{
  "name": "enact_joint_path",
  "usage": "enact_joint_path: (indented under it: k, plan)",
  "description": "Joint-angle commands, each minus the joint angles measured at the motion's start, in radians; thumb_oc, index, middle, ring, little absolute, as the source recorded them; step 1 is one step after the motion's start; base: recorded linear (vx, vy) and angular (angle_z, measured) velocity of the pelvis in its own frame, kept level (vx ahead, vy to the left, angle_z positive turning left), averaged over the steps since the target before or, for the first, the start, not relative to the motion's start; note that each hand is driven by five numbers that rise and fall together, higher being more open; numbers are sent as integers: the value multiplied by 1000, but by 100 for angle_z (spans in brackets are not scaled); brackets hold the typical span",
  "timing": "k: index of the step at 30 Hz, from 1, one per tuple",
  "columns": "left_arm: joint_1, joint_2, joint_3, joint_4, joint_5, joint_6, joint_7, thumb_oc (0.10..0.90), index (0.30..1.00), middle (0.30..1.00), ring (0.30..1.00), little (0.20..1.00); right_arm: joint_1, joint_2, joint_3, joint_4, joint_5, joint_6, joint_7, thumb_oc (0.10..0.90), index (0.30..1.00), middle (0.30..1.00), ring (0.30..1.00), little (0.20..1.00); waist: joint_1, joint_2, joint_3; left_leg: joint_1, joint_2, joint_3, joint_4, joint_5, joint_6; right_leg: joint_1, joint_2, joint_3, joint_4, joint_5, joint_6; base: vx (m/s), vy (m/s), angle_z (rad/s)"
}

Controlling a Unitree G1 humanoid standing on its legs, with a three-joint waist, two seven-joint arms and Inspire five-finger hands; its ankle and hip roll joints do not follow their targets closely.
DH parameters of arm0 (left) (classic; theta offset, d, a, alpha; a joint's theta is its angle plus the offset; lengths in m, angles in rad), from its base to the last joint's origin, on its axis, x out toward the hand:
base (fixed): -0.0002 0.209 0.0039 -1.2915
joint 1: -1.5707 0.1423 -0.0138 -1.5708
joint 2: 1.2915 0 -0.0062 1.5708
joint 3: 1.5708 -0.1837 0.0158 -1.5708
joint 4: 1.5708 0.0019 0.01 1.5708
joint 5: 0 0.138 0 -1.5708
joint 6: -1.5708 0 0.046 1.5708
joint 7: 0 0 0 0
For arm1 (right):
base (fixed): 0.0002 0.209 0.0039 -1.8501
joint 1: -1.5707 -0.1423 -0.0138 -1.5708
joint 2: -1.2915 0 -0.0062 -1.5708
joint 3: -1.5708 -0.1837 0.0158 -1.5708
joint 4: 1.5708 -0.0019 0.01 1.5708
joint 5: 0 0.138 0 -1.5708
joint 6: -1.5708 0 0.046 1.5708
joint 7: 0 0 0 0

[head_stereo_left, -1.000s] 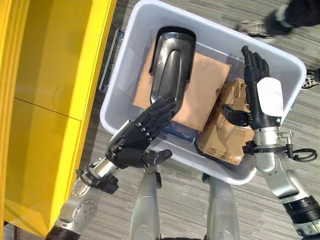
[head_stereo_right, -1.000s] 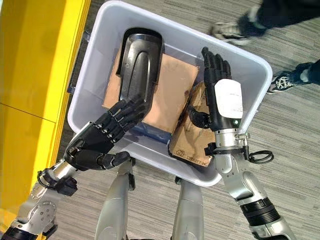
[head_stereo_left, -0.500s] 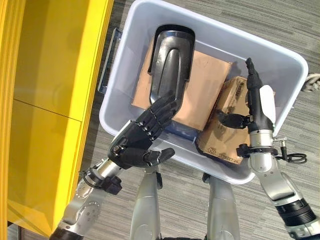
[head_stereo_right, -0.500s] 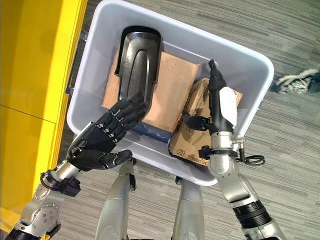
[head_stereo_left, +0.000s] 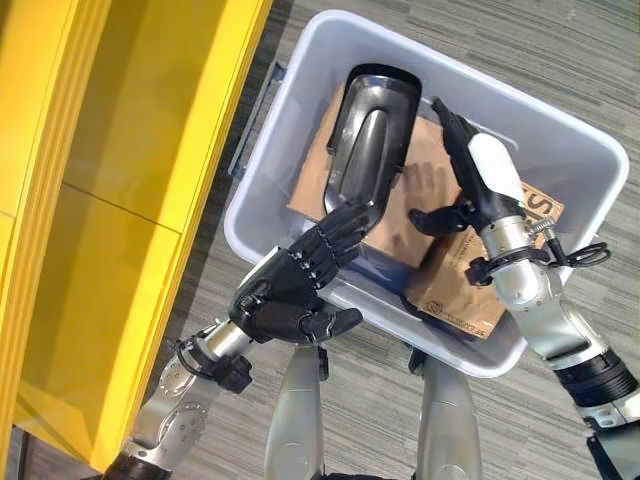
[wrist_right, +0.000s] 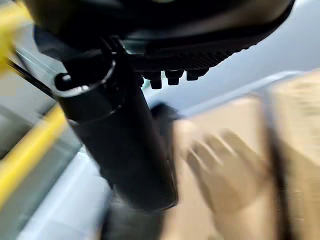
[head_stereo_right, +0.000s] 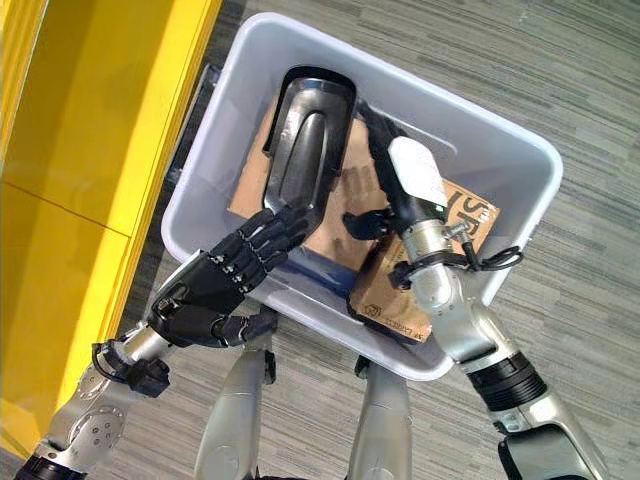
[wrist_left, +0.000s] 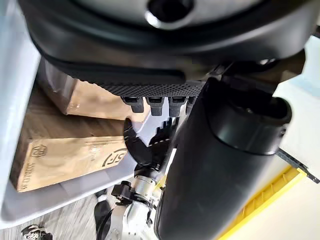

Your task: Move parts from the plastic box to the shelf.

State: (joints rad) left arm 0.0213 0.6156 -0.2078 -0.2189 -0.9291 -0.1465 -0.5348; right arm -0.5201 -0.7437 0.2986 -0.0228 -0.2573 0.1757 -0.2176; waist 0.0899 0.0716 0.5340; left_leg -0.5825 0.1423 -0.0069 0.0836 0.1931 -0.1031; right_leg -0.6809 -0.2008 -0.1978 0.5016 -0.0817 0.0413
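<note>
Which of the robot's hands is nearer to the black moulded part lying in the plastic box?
Left. The left hand has its fingertips at the black part's lower end; the right hand hovers beside it, apart.

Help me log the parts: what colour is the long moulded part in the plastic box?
Glossy black moulded part, clearest in the left eye view.

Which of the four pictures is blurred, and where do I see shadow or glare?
Right wrist view: motion-blurred, cardboard box smeared. Left eye view: sharp, a hand-shaped shadow on the flat cardboard beside the right hand; pale sheen on the black part. Left wrist view: fairly sharp.
</note>
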Motion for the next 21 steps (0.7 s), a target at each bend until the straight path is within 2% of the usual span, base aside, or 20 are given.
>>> enact_joint_path:
  k: [1,5,7,11,15,19,21]
  plan:
    - [-8,11,-5,-142,-22,-29,-68,900,1000,1000,1000,1000,-181,-38,-73,-189,105,-70,10,900,1000,1000,1000,1000,-14,38,-14,28,12,65,-9,-78,29,105,20,45,-98,-41,21,6,4,4]
    - [-9,4,-9,-146,-16,-28,-59,900,1000,1000,1000,1000,-205,-9,-51,-189,196,7,8,900,1000,1000,1000,1000,-5,44,-14,28,9,67,-13,-75,30,105,20,44,-96,-43,18,0,0,0]
    - [-11,-1,-12,-141,-13,-25,-67,900,1000,1000,1000,1000,-207,54,-31,-116,290,33,-43,900,1000,1000,1000,1000,7,53,-14,20,3,62,-15,-70,32,100,22,42,-89,-47,14,0,0,0]
    - [-23,-14,-26,-127,-4,-23,-83,900,1000,1000,1000,1000,-215,147,-24,-5,277,-53,-114,900,1000,1000,1000,1000,21,66,-14,0,-2,57,-17,-66,36,83,24,38,-81,-49,11,0,-3,1]
    - [-36,-33,-36,-126,3,-20,-79,900,1000,1000,1000,1000,-222,199,-35,-23,170,-138,-143,900,1000,1000,1000,1000,24,74,-14,-10,-7,57,-24,-61,39,69,28,40,-78,-48,10,7,2,3]
    - [-32,-45,-40,-132,15,-9,-71,900,1000,1000,1000,1000,-227,208,-35,-108,130,-139,-100,900,1000,1000,1000,1000,20,76,-14,-14,-11,57,-25,-61,37,60,32,47,-75,-46,9,5,10,0]
    - [-26,-50,-42,-132,20,-11,-72,900,1000,1000,1000,1000,-224,209,-20,-171,137,-92,-57,900,1000,1000,1000,1000,16,76,-14,-15,-10,63,-23,-63,35,54,33,52,-73,-46,9,22,45,-2]
